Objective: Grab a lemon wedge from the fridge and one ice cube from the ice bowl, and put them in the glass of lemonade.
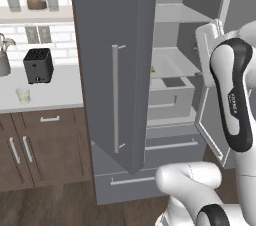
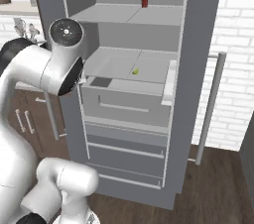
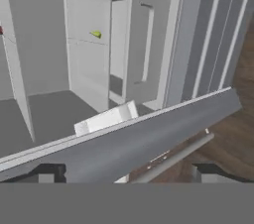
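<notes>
With both fridge point(image 2: 198, 69) doors swung wide for access, the lemon wedge point(image 2: 135, 71) lies exposed on the middle shelf; the gripper point(image 3: 126, 176), jaws spread wide and empty, faces it from well outside.

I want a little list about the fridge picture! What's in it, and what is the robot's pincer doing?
fridge: both doors open
lemon wedge: lying on a middle fridge shelf, untouched
red can: standing on the shelf above
glass of lemonade: on the counter left of the fridge, before the toaster
pincer: open, empty, apart from the wedge
</notes>
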Controlling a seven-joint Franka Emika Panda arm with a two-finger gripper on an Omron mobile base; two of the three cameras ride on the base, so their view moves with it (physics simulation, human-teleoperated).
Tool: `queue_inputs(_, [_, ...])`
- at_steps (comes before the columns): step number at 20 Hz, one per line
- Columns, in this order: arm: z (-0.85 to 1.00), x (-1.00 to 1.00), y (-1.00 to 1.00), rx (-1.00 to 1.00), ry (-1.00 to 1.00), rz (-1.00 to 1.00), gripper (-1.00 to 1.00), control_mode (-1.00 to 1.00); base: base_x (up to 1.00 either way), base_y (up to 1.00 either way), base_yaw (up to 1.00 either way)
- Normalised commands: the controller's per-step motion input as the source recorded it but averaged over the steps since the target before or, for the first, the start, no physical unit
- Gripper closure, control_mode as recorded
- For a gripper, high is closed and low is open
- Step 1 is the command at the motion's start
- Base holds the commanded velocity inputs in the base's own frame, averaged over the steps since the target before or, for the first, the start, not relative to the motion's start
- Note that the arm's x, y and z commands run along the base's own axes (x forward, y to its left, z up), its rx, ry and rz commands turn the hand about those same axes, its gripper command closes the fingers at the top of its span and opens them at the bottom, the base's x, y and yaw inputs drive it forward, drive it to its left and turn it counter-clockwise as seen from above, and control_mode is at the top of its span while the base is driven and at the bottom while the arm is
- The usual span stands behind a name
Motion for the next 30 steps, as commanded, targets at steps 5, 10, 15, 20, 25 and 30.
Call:
queue_inputs(5, [-0.35, 0.51, 0.08, 0.05, 0.03, 0.22, -1.0, -1.0, 0.0, 0.0, 0.0])
queue_inputs(10, [-0.02, 0.65, 0.26, 0.08, -0.01, 0.14, -1.0, -1.0, 0.0, 0.0, 0.0])
queue_inputs(15, [-0.02, 0.85, 0.34, 0.1, -0.01, 0.11, -1.0, -1.0, 0.0, 0.0, 0.0])
queue_inputs(20, [-0.03, 0.81, 0.29, 0.15, 0.01, 0.12, -1.0, -1.0, 0.0, 0.0, 0.0])
queue_inputs(25, [-0.14, 0.58, 0.38, 0.14, 0.03, 0.15, -1.0, -1.0, 0.0, 0.0, 0.0])
queue_inputs(30, [-0.06, -0.26, 0.93, 0.03, 0.03, 0.23, -1.0, -1.0, 0.0, 0.0, 0.0])
